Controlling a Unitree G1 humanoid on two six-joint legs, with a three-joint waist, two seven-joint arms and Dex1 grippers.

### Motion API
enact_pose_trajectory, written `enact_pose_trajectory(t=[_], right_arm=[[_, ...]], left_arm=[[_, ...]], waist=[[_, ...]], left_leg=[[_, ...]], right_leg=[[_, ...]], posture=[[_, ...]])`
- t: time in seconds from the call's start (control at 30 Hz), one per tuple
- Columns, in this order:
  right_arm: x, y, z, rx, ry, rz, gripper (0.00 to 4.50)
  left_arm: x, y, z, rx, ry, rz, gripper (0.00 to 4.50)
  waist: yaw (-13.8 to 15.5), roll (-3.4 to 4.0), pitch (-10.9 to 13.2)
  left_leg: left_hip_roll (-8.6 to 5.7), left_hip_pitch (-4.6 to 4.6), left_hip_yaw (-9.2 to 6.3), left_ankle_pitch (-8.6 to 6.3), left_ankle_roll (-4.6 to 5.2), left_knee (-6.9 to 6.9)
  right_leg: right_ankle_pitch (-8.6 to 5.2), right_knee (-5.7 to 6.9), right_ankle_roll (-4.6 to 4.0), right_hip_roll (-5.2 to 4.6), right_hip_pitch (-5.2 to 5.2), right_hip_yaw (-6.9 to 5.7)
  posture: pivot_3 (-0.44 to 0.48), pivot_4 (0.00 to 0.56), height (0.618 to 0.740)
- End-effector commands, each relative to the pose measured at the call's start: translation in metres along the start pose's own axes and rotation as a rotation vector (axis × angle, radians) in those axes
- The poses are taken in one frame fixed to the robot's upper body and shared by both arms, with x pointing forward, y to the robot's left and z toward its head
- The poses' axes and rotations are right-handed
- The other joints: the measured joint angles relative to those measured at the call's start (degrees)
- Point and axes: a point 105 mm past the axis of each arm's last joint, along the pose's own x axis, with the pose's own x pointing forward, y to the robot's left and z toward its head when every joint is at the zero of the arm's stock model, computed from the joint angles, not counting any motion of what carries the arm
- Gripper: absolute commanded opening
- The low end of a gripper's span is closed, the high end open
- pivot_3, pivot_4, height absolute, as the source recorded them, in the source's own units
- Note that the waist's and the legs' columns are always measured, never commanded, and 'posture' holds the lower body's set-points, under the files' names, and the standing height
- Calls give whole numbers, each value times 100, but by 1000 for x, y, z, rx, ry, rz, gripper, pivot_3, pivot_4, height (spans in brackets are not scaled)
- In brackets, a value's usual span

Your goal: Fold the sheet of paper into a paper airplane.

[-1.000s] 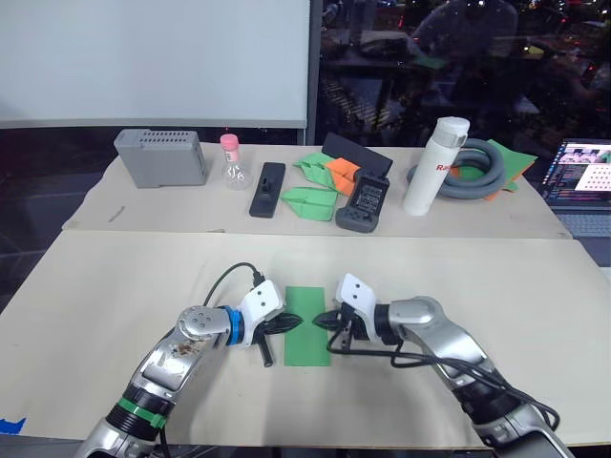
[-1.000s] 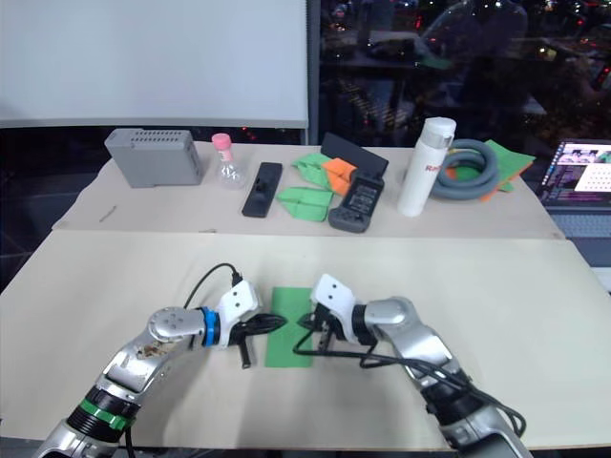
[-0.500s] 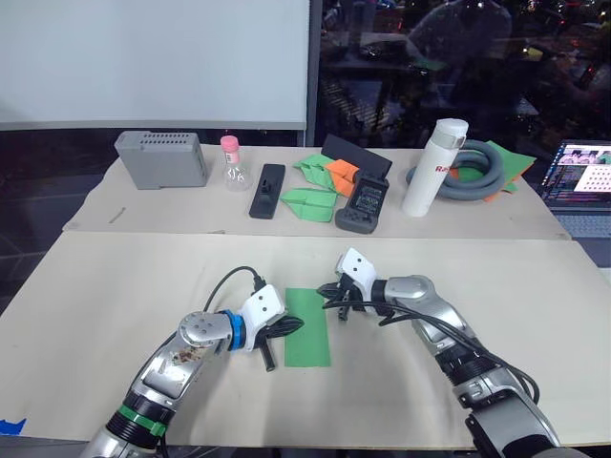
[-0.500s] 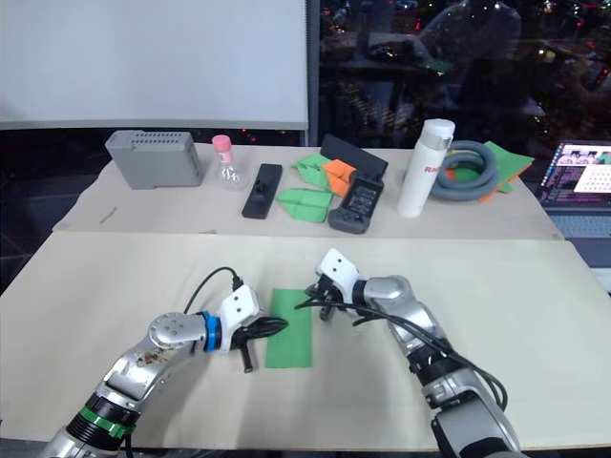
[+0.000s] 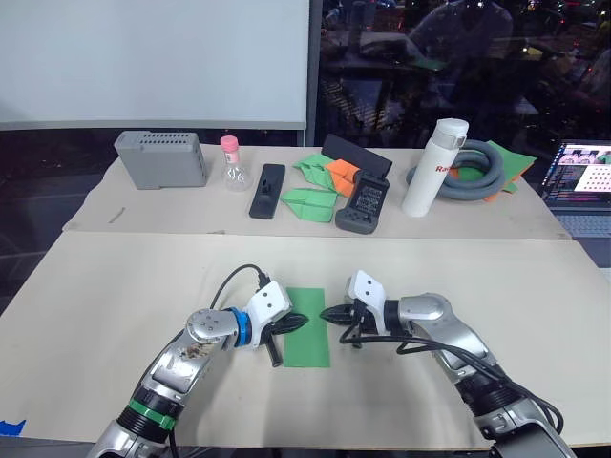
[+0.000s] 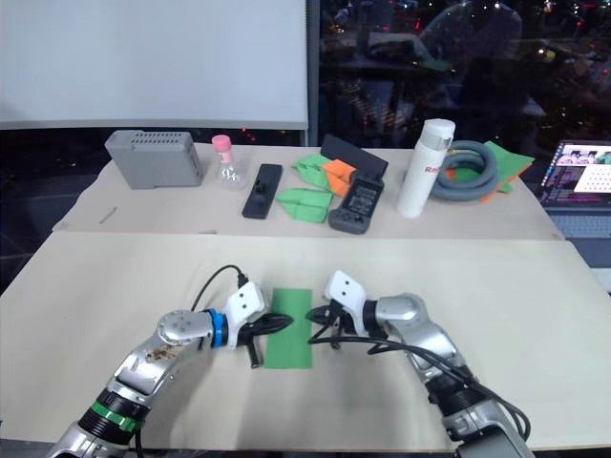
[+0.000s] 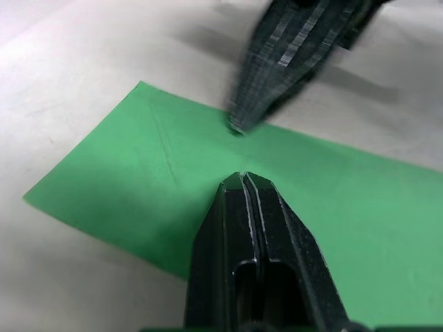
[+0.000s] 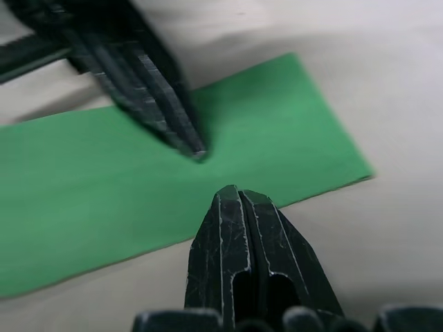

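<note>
Looking down, I see the bright green folded strip of paper [image 5: 307, 327] lying flat on the tan table [image 5: 115, 296], long way near to far, between my left gripper [image 5: 296, 322] and right gripper [image 5: 331, 314], both pinched closed on nothing, tips apart with bare paper between them.
</note>
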Motion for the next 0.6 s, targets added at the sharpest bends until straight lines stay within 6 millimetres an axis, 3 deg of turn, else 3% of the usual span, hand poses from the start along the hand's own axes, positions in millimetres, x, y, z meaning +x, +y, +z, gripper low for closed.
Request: enact_pose_trajectory(t=[0.03, 0.6], right_arm=[[0, 20, -21, 47, 77, 73, 57], [-17, 85, -44, 129, 185, 208, 57]], left_arm=[[1, -2, -13, -18, 51, -17, 0], [4, 4, -15, -26, 74, -66, 0]], waist=[[3, 0, 0], [24, -9, -9]], left_leg=[[0, 0, -1, 0, 0, -1], [1, 3, -5, -4, 6, -2]], right_leg=[[0, -2, 0, 0, 1, 0], [-3, -19, 5, 0, 14, -6]], posture=[[0, 150, 740], [0, 150, 740]])
